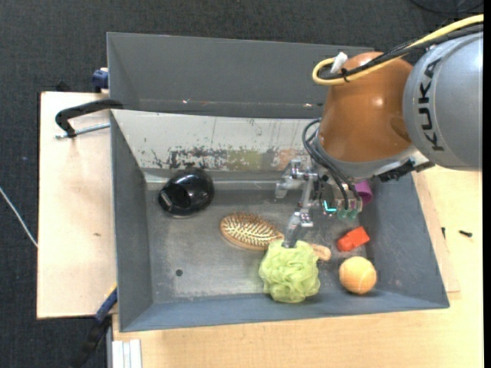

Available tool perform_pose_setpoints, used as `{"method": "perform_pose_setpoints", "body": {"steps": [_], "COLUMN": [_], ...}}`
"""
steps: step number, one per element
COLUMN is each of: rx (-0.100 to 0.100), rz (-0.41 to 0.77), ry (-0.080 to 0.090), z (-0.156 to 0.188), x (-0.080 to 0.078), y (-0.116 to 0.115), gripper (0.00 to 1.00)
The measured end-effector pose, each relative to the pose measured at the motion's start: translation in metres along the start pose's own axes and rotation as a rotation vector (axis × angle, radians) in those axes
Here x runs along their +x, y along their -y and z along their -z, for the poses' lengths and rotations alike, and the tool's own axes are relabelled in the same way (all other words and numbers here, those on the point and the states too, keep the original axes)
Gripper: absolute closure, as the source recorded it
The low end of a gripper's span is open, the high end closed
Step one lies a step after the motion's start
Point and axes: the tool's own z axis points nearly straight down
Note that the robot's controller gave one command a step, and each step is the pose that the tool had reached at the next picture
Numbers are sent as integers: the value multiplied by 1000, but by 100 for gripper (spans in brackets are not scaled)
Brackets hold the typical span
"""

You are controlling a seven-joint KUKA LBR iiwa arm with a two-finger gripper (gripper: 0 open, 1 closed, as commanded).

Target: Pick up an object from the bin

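My gripper (294,236) sits at the edge of the green mesh sponge (290,273), spread or shut I cannot tell; next, I judge, clamp and lift.

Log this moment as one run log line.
gripper: over top edge of green mesh sponge, front of bin | neighbours: wooden hairbrush, orange ball | grasp: cannot tell

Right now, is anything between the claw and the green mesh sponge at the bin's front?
Nothing visible does. The claw hangs just above the top edge of the green mesh sponge. The wooden hairbrush lies close on the view's left, beside the claw, not under it.
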Motion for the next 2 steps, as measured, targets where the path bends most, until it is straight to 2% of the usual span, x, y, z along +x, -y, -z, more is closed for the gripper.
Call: {"method": "perform_pose_setpoints", "body": {"steps": [1, 2], "rx": [0, 0], "rz": [-1, 27], "ry": [9, 14], "z": [4, -56], "x": [-2, 18], "y": [0, 8], "gripper": [0, 0]}}
